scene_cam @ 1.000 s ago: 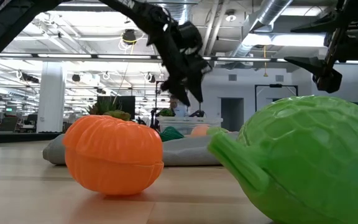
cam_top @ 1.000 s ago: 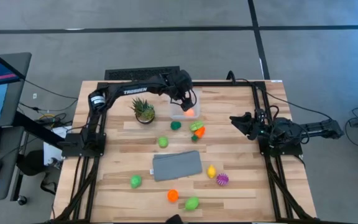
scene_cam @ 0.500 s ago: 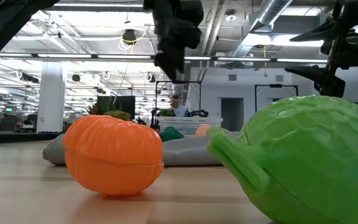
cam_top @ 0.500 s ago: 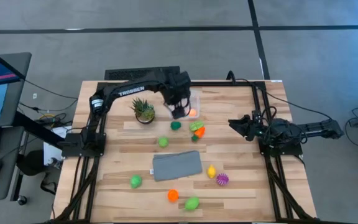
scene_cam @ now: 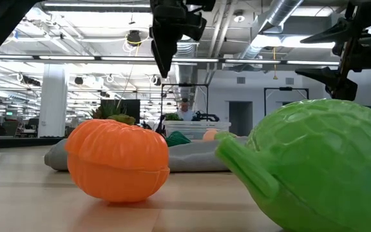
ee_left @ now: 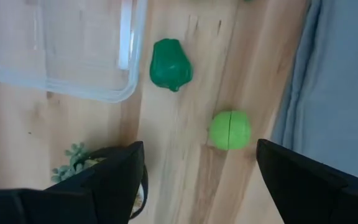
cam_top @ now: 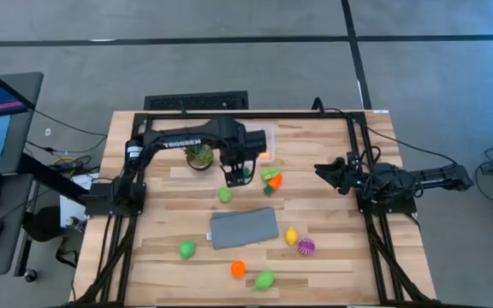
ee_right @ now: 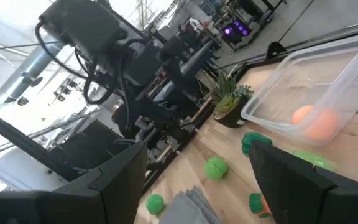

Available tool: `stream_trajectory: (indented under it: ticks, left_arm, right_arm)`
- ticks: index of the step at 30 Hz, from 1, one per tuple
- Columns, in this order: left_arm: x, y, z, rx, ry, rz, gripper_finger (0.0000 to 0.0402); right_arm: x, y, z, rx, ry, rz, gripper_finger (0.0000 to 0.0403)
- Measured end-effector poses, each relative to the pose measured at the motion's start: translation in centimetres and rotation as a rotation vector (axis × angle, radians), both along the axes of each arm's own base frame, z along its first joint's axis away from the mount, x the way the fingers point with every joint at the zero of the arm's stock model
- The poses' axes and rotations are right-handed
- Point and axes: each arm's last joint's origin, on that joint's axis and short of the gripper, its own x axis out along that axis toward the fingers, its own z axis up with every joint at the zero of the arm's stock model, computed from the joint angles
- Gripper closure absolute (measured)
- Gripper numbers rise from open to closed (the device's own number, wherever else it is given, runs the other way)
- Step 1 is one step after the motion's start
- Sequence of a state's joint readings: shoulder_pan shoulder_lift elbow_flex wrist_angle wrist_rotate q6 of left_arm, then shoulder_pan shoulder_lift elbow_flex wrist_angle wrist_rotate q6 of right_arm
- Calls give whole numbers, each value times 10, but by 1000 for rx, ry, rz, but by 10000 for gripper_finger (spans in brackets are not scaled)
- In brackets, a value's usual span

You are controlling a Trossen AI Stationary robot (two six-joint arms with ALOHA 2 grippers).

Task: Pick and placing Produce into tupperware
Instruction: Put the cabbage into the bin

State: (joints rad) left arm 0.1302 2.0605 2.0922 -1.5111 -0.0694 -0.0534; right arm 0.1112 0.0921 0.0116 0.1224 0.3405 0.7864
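The tupperware point(cam_top: 260, 144) is a clear tub at the table's far middle, with one orange-pink fruit point(cam_top: 264, 156) resting on its floor. My left gripper point(cam_top: 236, 173) hangs open and empty just nearer than the tub. Below its fingers lie a dark green piece point(ee_left: 170, 64) and a light green ball point(ee_left: 230, 129), both on the wood. More produce lies about: a green and orange pair point(cam_top: 272, 178), a yellow one point(cam_top: 291, 236), the spiky purple one point(cam_top: 305, 247), a green one point(cam_top: 187, 249), an orange one point(cam_top: 238, 269) and a green one point(cam_top: 264, 280). My right gripper point(cam_top: 321, 168) waits open at the table's right.
A spiky potted plant point(cam_top: 198, 156) stands left of the tub, close to the left arm. A flat grey cloth point(cam_top: 244, 228) lies in the table's middle. Black frame rails run along the left, right and far edges. Bare wood shows at the near left and near right.
My left gripper has left the spot over the tub, risen, and moved toward the near edge and a little left, turning as it went. It now hangs over the dark green piece. The orange-pink fruit has stayed in the tub. The right arm has barely shifted.
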Motion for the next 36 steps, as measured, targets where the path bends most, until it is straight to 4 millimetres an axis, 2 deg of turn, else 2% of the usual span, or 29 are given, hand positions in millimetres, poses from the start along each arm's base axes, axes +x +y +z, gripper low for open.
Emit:
stream_trajectory:
  ticks: [6,14,19,25,28,36]
  left_arm:
    - [-3,-39,0,113,65,-29,100]
    - [-11,-90,12,193,9,-108,100]
    - [-23,-104,28,249,-51,-140,100]
    - [-37,-109,31,309,-102,-89,100]
    - [-44,-110,21,298,-139,-52,100]
    - [-60,-114,-38,272,-221,-1,100]
  right_arm:
    - [0,1,0,16,-4,19,97]
    - [0,2,-1,13,10,56,97]
    - [0,2,-3,-32,38,55,97]
    - [0,2,-4,-85,53,55,97]
    - [0,2,-4,-112,57,66,97]
    - [1,3,-3,-118,51,117,97]
